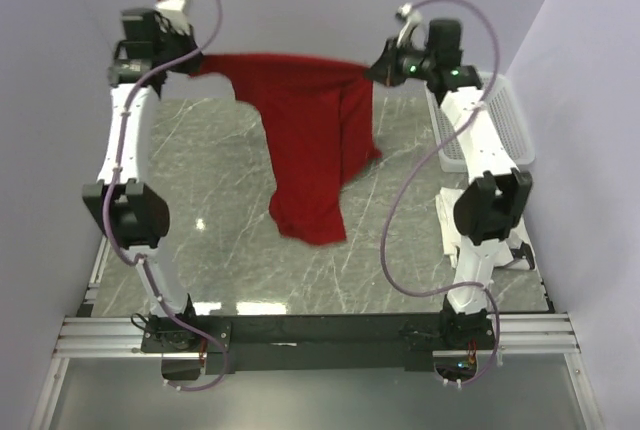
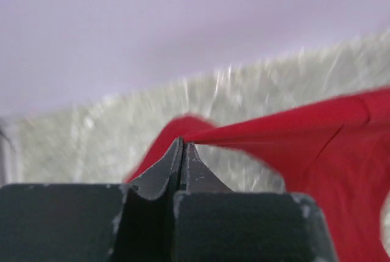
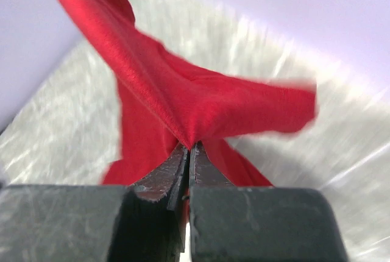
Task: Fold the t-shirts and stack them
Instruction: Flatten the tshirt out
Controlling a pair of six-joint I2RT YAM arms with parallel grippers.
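Note:
The red t-shirt hangs in the air over the far part of the table, stretched between both grippers, its lower end trailing down toward the table's middle. My left gripper is shut on the shirt's left edge; in the left wrist view the gripper pinches the taut red t-shirt. My right gripper is shut on the shirt's right edge; in the right wrist view the gripper pinches the bunched red t-shirt. The white t-shirt lies at the table's right edge, partly behind the right arm.
A white mesh basket stands at the right edge of the marbled table, partly behind the right arm. Lilac walls close in the back and both sides.

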